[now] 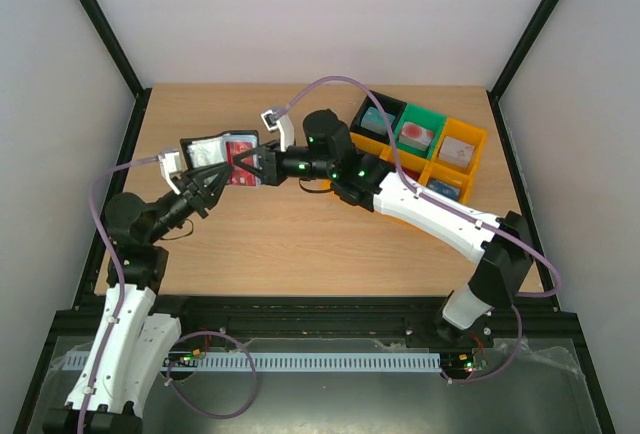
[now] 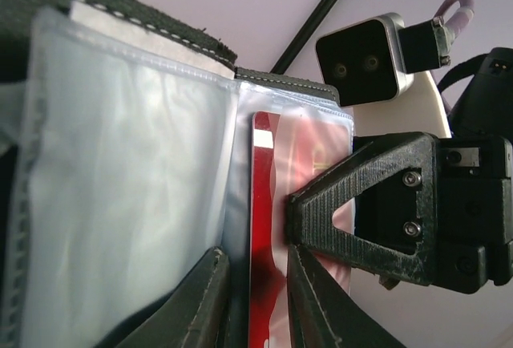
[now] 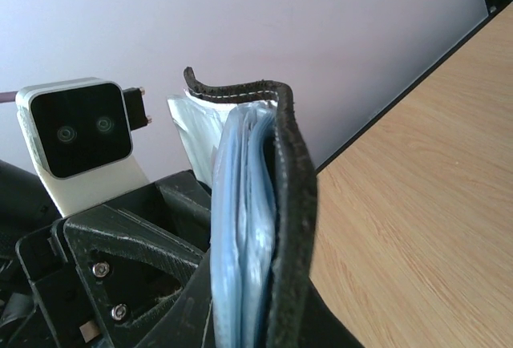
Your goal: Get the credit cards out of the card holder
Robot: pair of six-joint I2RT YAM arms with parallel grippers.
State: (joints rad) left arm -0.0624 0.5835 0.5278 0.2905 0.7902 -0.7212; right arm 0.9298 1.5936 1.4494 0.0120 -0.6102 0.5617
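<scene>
The black card holder (image 1: 208,146) is held open above the table's back left, with its clear blue-grey sleeves (image 2: 120,163) facing the left wrist camera. My right gripper (image 1: 254,166) is shut on its right half. In the right wrist view the holder stands edge-on (image 3: 292,171) between my right gripper's (image 3: 256,316) fingers. A red credit card (image 1: 238,166) sits in the right sleeve, and its left edge (image 2: 267,204) runs down between my left gripper's (image 2: 258,284) narrow jaws. My left gripper (image 1: 212,180) reaches up from below. The left sleeve looks pale; I cannot tell if it holds a card.
Yellow (image 1: 462,159), green (image 1: 420,119) and black (image 1: 380,106) bins holding small blocks stand at the back right, behind the right arm. The right gripper's finger (image 2: 361,212) presses close beside my left fingers. Bare wooden table (image 1: 300,244) lies below both grippers.
</scene>
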